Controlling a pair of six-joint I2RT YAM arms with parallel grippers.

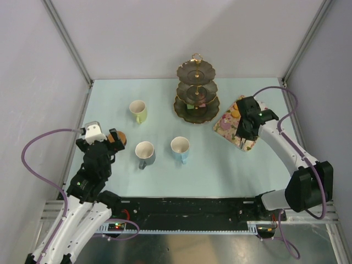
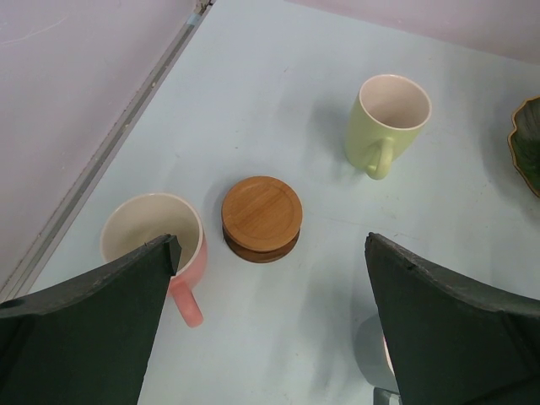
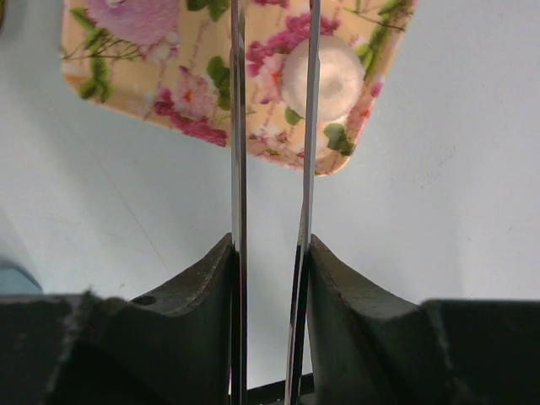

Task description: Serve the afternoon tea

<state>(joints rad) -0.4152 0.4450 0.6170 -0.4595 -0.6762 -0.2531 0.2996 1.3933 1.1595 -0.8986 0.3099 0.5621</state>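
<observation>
**Right claw [image 3: 272, 25] narrowed over floral tray [image 3: 126, 89]; tea service judged barely begun**

The claw's thin blades are drawn to a slit above the tray's corner. Their tips are cut off by the frame, so it cannot be told whether a cake is pinched. A round white cake [image 3: 335, 78] is seen on the tray beside the blades. The left claw [image 2: 272, 253] is held wide open and empty above a stack of round wooden coasters [image 2: 261, 218], with the pink mug [image 2: 152, 232] just beside them. A few small coloured pieces, taken for cakes, are made out on the lower tiers of the gold-rimmed three-tier stand [image 1: 179, 105]. The yellow-green mug [image 1: 138, 111], grey mug [image 1: 145, 153] and blue mug [image 1: 180, 148] are stood directly on the table [image 1: 231, 170], none on a coaster. Most of the serving is judged undone, with cakes to be moved and coasters to be laid. No brand, label or writing can be read.
</observation>
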